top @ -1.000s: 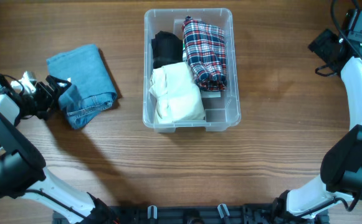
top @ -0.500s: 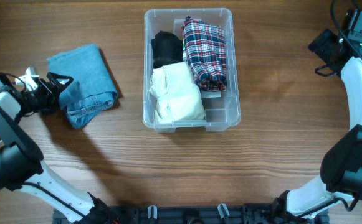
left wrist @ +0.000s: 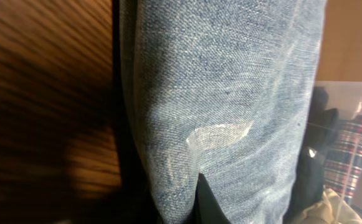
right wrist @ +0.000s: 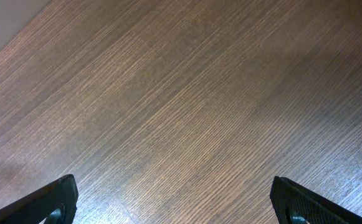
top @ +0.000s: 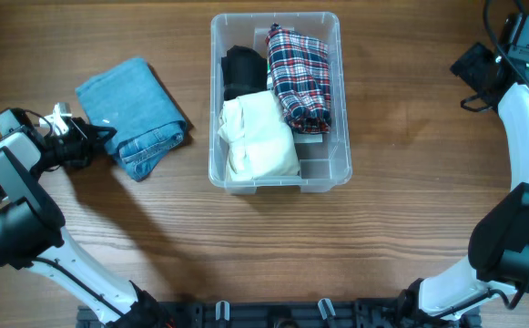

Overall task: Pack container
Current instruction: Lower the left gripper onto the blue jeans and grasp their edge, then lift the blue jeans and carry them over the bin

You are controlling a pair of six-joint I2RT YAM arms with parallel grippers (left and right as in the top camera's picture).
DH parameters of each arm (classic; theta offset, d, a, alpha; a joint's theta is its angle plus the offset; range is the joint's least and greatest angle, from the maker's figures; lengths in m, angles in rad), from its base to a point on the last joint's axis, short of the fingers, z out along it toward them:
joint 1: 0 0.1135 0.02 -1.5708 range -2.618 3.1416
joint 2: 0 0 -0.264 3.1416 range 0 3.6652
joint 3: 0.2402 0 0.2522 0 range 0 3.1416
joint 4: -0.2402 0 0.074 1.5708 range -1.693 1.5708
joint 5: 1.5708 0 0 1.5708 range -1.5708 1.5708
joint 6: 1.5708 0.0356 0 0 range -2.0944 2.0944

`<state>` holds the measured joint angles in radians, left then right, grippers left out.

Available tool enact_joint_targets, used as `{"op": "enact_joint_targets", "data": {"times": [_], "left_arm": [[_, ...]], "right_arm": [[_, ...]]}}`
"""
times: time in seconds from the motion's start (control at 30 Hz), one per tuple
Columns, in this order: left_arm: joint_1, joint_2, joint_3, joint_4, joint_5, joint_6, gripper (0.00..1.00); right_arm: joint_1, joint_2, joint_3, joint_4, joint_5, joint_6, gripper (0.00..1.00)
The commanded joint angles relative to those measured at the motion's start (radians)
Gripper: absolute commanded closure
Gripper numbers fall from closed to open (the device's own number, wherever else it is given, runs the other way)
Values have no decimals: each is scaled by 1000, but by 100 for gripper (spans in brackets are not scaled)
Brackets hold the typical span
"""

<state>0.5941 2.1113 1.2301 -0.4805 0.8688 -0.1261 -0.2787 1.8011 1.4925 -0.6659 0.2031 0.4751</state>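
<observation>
At the left of the table (top: 382, 255), gripping the left edge of the folded jeans (top: 135, 117) with the left gripper (top: 103, 139), pinched narrow on the denim as far as the wrist view lets on, with one dark fingertip (left wrist: 200, 198) lying over the cloth. Toward the far middle of the table, near the jeans but not touching them, the container (top: 275, 15), clear-walled and open, already holding a black garment (top: 242, 71), a plaid shirt (top: 300, 77) and a cream garment (top: 259, 137), with only a bare strip of floor left at its near right corner. At the far right, the right gripper (right wrist: 173, 186) over bare wood, spread wide and holding nothing. Judged as the step of bringing the one loose garment to the bin. Next, most likely: lifting the bundle clear of the wood without letting it unfold, carrying it right over the rim, and setting it down on top of the packed clothes, since hardly any floor remains. Against one second ago: jeans shifted right, toward the container, and turned a little; left gripper moved along with them; container, its contents and the right arm unchanged.
</observation>
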Motion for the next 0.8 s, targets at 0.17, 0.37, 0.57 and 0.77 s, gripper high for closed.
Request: {"op": "enact_joint_targets", "data": {"times": [0.17,0.37,0.57,0.77], "left_arm": [[-14,-159,61,-14,164,-41,96],[-76,-516,61,-39,163,-75,96],[-286,-835,61,6,106,-181,96],[-589,-874,61,36,98,-204,96]], "right_arm": [[3,12,-1,3,6,15,0],[3,12,-1,3,6,14,0],[2,12,-1,3,6,14,0],[3,12,-1,3,6,15,0]]}}
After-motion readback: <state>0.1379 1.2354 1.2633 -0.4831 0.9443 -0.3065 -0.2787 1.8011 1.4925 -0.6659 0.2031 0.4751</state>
